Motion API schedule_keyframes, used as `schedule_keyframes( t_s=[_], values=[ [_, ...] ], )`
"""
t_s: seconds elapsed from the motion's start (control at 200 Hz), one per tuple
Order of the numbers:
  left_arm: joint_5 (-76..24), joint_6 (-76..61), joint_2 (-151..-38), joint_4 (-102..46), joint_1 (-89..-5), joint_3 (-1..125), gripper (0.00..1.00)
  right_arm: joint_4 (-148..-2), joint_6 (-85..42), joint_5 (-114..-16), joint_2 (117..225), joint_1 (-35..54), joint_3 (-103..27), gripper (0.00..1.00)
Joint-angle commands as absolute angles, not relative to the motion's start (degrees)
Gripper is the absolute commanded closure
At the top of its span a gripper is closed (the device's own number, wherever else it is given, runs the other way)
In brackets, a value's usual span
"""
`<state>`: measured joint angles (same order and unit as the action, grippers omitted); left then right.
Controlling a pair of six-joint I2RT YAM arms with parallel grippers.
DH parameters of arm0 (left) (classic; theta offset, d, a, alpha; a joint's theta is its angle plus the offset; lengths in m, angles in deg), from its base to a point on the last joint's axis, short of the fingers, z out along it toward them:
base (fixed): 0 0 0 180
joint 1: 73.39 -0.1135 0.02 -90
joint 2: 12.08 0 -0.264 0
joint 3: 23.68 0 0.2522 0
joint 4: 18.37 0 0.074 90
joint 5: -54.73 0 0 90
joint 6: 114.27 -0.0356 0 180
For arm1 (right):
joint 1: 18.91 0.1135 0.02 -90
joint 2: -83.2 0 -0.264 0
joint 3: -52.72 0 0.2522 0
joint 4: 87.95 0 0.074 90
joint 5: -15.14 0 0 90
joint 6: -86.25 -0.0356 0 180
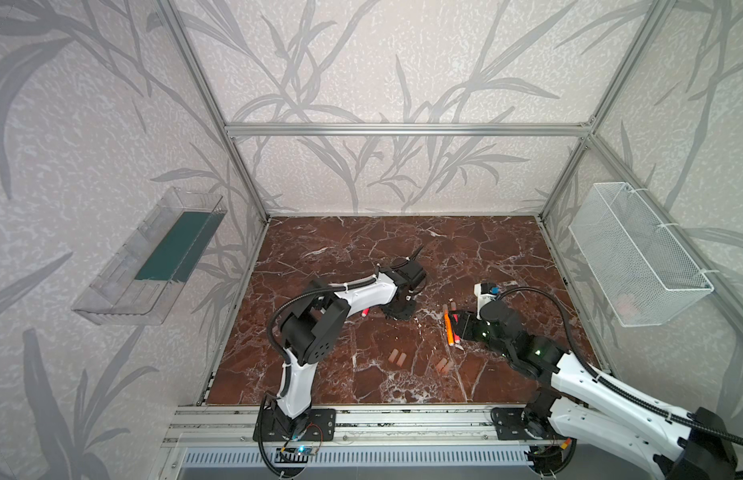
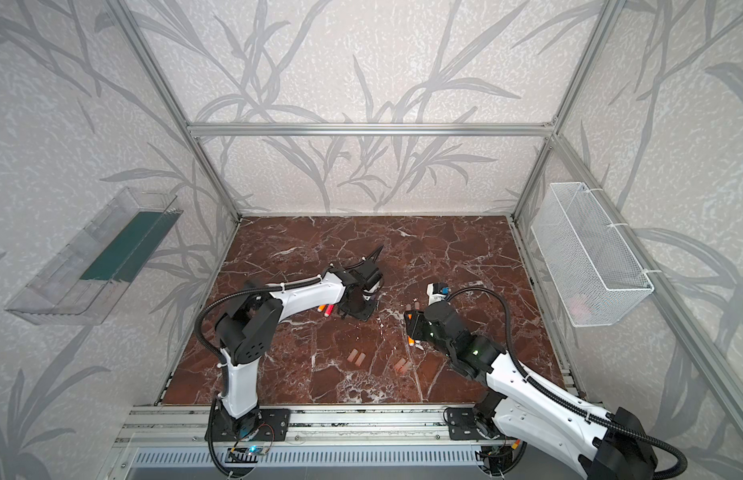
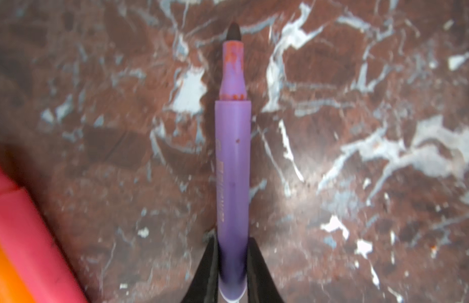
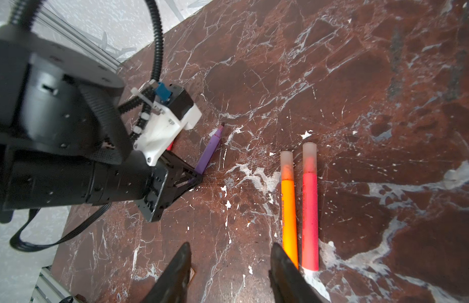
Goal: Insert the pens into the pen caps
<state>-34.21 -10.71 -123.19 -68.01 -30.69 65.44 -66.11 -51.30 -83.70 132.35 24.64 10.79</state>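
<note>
A purple pen (image 3: pixel 233 170), uncapped with its dark tip pointing away, lies low over the marble floor with my left gripper (image 3: pixel 233 236) shut on its rear end; the right wrist view also shows this pen (image 4: pixel 209 152) and gripper (image 4: pixel 196 175). My right gripper (image 4: pixel 230 246) is open and empty, just beside an orange pen (image 4: pixel 289 204) and a red-pink pen (image 4: pixel 310 210). These two lie parallel, each wearing a translucent cap (image 4: pixel 286 160). Two pairs of loose pen caps (image 1: pixel 397 356) (image 1: pixel 443 365) lie nearer the front. A red-pink pen (image 3: pixel 31 249) and an orange pen (image 3: pixel 5 275) lie under the left arm.
The marble floor (image 1: pixel 403 249) is boxed in by aluminium frame posts and wallpapered walls. A clear plastic bin (image 1: pixel 149 257) hangs on the left wall and a white wire basket (image 1: pixel 640 253) on the right wall. The arm bases sit on the front rail (image 1: pixel 403 419).
</note>
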Motion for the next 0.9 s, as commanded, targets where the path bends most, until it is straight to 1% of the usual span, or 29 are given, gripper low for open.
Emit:
schedule_keyframes(
  t_s=[0.0,0.06,0.18,0.33,0.445,0.53,0.605,0.7,0.82,0.895],
  values=[
    [-27.7,-9.8,-114.0,-61.4,-30.5,61.0,0.88,-74.0,-55.1,-82.3,130.1,24.9,14.1,0.5],
    [-24.6,-9.6,-110.2,-57.1,-30.0,57.8,0.91,-79.0,-56.7,-81.2,129.5,25.0,16.7,0.49],
    [-23.6,-9.8,-104.6,-51.9,-27.4,53.5,0.94,-88.6,-59.2,-80.7,131.0,26.3,20.0,0.47],
    [-22.7,-10.3,-98.2,-45.4,-23.9,48.8,0.95,-94.9,-59.8,-82.7,137.4,29.9,18.5,0.45],
    [-22.3,-11.4,-94.7,-41.3,-22.0,45.8,0.95,-100.0,-60.6,-82.2,143.2,30.2,16.6,0.45],
    [-22.0,-11.6,-93.3,-39.4,-21.7,44.2,0.95,-101.2,-60.8,-83.0,145.1,30.2,15.4,0.46],
    [-22.8,-11.6,-92.9,-39.8,-21.7,44.3,0.96,-102.2,-60.9,-84.0,144.3,30.3,15.7,0.46],
    [-23.0,-11.8,-92.5,-40.0,-21.7,44.2,0.97,-102.0,-61.2,-86.5,140.5,30.4,17.4,0.46],
    [-20.7,-11.8,-91.3,-39.6,-21.5,43.8,0.98,-98.9,-61.4,-89.6,135.9,30.6,18.6,0.45],
    [-19.4,-12.2,-90.2,-38.3,-21.0,43.0,0.98,-98.0,-61.4,-90.2,135.2,30.5,18.4,0.45]
  ],
)
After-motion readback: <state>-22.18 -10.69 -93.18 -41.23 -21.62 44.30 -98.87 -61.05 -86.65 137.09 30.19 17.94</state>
